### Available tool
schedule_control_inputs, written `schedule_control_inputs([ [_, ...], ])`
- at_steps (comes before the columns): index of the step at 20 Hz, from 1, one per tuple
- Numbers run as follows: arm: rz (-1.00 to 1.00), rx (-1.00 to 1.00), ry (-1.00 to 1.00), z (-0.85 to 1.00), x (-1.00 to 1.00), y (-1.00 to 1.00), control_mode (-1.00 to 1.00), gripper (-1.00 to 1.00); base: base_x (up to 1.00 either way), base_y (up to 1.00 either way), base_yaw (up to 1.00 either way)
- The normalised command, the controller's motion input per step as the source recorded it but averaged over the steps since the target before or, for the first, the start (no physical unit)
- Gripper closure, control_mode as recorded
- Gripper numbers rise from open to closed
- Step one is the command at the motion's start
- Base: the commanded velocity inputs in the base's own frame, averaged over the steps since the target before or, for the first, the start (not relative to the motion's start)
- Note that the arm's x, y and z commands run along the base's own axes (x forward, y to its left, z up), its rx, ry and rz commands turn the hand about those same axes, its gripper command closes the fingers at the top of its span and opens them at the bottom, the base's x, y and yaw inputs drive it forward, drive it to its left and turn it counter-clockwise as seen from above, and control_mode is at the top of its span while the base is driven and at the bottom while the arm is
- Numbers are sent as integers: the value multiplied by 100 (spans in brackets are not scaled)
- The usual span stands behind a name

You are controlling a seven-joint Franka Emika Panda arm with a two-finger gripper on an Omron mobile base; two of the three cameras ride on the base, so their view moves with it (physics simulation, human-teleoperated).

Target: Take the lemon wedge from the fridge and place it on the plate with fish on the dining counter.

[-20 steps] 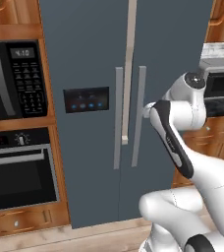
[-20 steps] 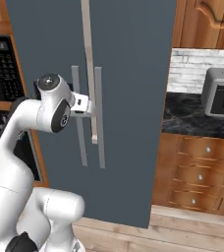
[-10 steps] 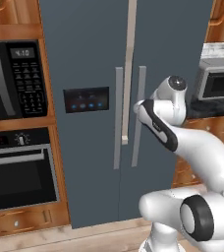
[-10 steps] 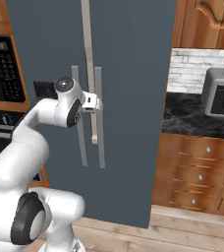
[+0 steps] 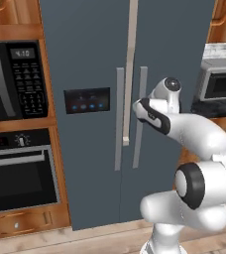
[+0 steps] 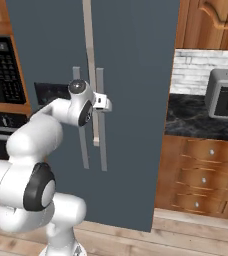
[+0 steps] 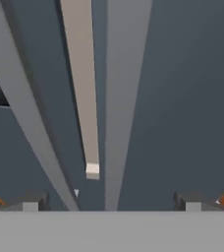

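The slate-grey fridge (image 5: 90,163) stands shut, so the lemon wedge is hidden. My gripper (image 5: 136,106) reaches out to the right door's pale handle (image 5: 142,84), at about mid height. From the other side the gripper (image 6: 107,104) sits short of that handle (image 6: 100,80). In the hand view the fingertips (image 7: 35,202) stand wide apart at the bottom, and the right handle (image 7: 126,74) runs up between them. The gripper (image 7: 111,204) is open and holds nothing. The plate with fish and the dining counter are out of view.
A black wall oven (image 5: 16,173) and a microwave panel (image 5: 28,82) fill the wooden cabinet left of the fridge. To the right lie a dark countertop (image 6: 201,117) with a grey microwave (image 6: 226,97) and wooden drawers (image 6: 201,180) below. A beige strip (image 5: 130,74) runs down between the doors.
The arm has stretched forward and its elbow has risen. The hand has moved in toward the right door's handle and still sits short of it.
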Motion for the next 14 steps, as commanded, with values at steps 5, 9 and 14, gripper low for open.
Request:
schedule_control_inputs([
  [5,0,0,-3,-17,53,0,-100,-100,0,0,0],
  [9,0,0,-5,-19,54,0,-100,-100,0,0,0],
  [14,0,0,-4,-17,58,0,-100,-100,0,0,0],
])
